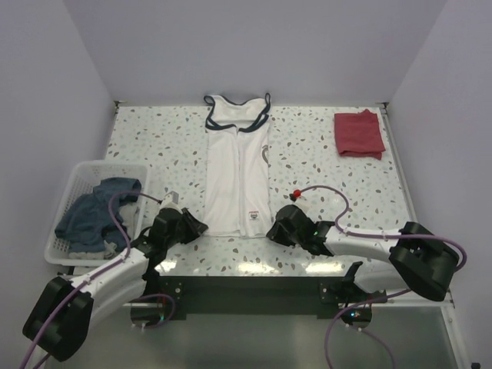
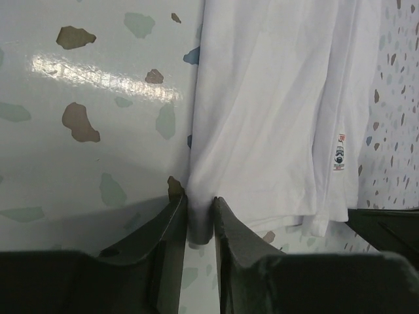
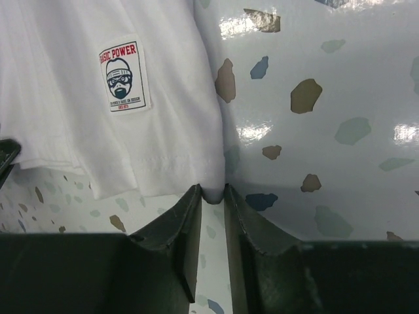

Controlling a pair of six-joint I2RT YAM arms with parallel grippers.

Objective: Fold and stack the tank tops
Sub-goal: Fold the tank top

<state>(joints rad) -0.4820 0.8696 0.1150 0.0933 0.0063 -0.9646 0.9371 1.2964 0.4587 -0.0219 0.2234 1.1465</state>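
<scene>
Left pincer [image 2: 198,204] narrow, nipping near-left hem corner of white tank top [image 1: 234,173]. Right pincer [image 3: 211,193] narrow on near-right hem corner, bite at tips only. Top lies lengthwise mid-surface [image 1: 323,177], hem by near edge, neck at far edge.

Risks, judged:
- shallow right bite slips on lift, fold goes crooked
- one cloth layer caught, layers part

Red tank top [image 1: 359,134] folded, far right corner.

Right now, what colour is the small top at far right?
The top is dark red; top view.

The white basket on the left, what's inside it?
A crumpled blue garment lies heaped in the basket, covering most of its floor. Anything beneath the cloth is hidden.
</scene>
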